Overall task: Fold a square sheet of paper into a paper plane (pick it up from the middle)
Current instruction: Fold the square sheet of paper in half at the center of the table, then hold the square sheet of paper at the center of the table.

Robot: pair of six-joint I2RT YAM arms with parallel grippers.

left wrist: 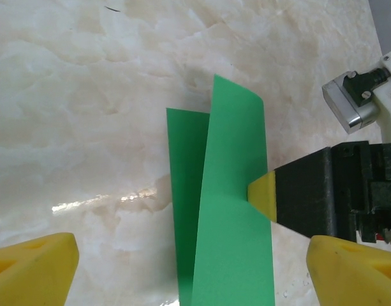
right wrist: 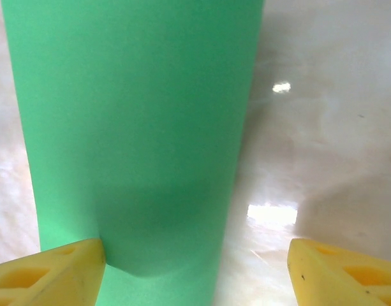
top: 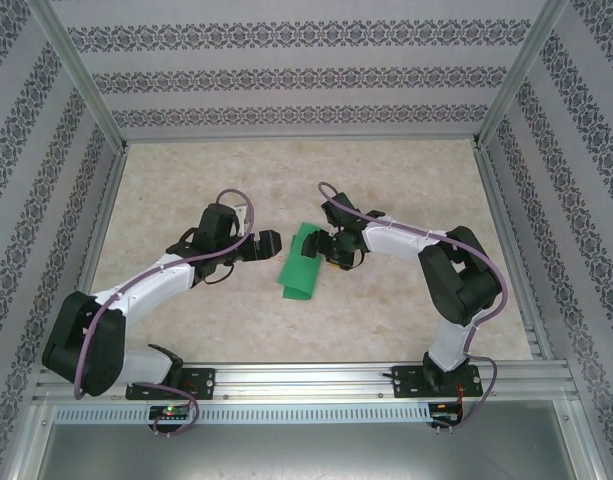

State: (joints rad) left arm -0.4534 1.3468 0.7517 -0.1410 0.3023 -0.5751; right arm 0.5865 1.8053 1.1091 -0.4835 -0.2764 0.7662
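I see right end effector [top: 332, 252] released, one finger [left wrist: 261, 195] on top of folded paper [left wrist: 230, 229], probably pressing it for crease; left end effector [top: 270, 244] released, just beside.

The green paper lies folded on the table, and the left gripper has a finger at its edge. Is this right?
Not quite: it is the right gripper whose yellow finger meets the edge of the folded green paper. The left gripper is apart from it, open. The left wrist view shows this.

top view high, looking down; both wrist views close, sharing paper [left wrist: 227, 210]
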